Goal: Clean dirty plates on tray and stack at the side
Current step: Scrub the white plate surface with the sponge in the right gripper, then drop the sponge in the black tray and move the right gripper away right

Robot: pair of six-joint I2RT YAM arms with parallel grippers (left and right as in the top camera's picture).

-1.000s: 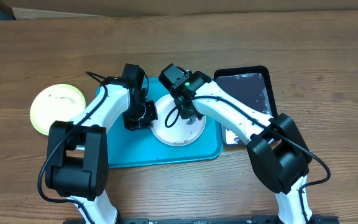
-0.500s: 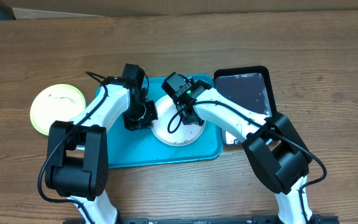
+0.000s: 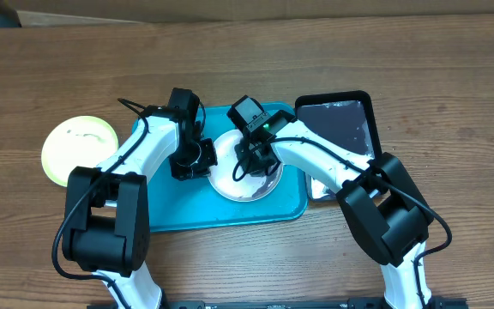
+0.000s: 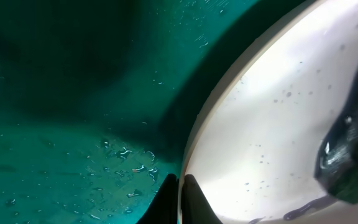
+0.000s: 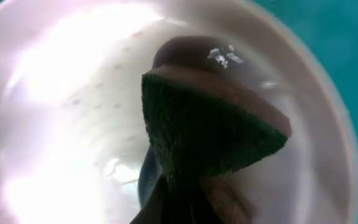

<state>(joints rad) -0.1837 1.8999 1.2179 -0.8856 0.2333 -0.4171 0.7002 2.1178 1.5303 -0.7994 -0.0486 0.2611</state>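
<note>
Scrubbing step: round white plastic plate (image 3: 245,189) sits mid flat teal rectangular plastic tray (image 3: 230,216), left gripper (image 3: 206,163) apparently pinched on its 9 o'clock rim, right gripper (image 3: 251,160) clamped on dark green sponge (image 5: 210,137) directly over plate centre.

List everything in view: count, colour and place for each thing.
table: one, brown wood, under everything.
teal tray: one, teal-blue, wet, mid-table.
white plate: one, white, on the teal tray, right of its middle.
yellow-green plate: one seen, on the table left of the teal tray; whether another lies beneath cannot be told.
black tray: one, black, wet, on the table at the teal tray's right.
sponge: one, dark green, pressed on the white plate.
left arm, right arm: white and black.
left pincer: shut on the white plate's rim.
right pincer: shut on the sponge.
</note>
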